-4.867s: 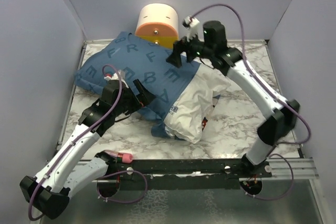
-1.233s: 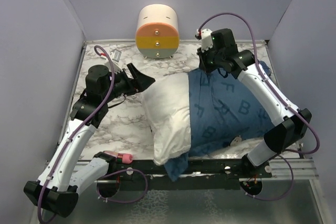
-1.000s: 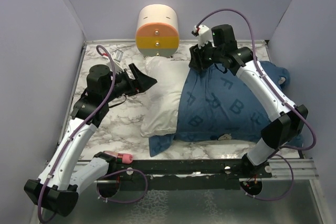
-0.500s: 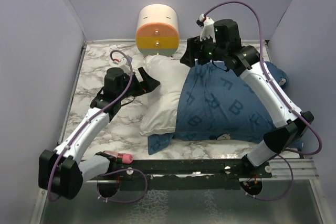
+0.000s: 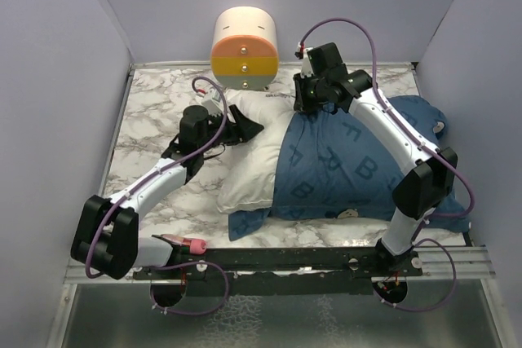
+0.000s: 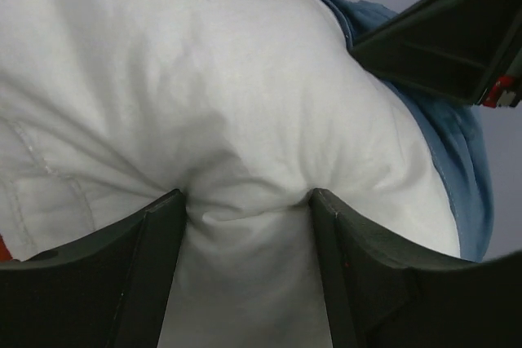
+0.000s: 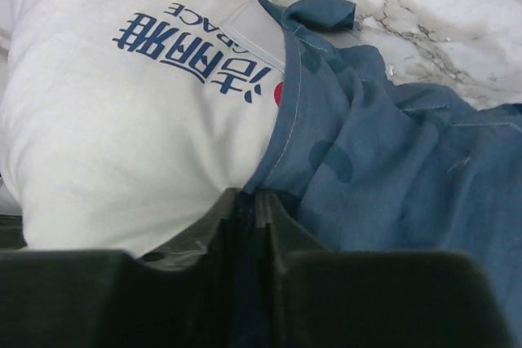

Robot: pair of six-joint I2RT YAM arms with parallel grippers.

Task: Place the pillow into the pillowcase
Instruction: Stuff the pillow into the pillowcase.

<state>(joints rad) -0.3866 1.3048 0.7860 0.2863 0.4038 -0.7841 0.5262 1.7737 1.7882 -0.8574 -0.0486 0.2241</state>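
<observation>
The white pillow (image 5: 254, 160) lies mid-table, its right part inside the blue lettered pillowcase (image 5: 359, 160). My left gripper (image 5: 245, 126) presses into the pillow's far left end. In the left wrist view a bulge of pillow (image 6: 245, 79) is squeezed between the left gripper's (image 6: 249, 197) two fingers. My right gripper (image 5: 303, 105) sits at the far edge of the pillowcase's mouth. In the right wrist view the right gripper (image 7: 254, 197) is shut on the blue hem of the pillowcase (image 7: 391, 152), next to the pillow (image 7: 122, 136) with its blue printed label (image 7: 204, 46).
A cream-and-orange cylinder (image 5: 243, 48) stands at the back wall behind the pillow. A pink-tipped tool (image 5: 186, 244) lies at the near edge. A blue corner of the pillowcase (image 5: 249, 222) sticks out under the pillow's near end. Lilac walls close in the marble table (image 5: 151, 112).
The left gripper has pushed right into the pillow's end and pinched it. The right gripper dropped down from above the case's mouth and closed on the hem.
</observation>
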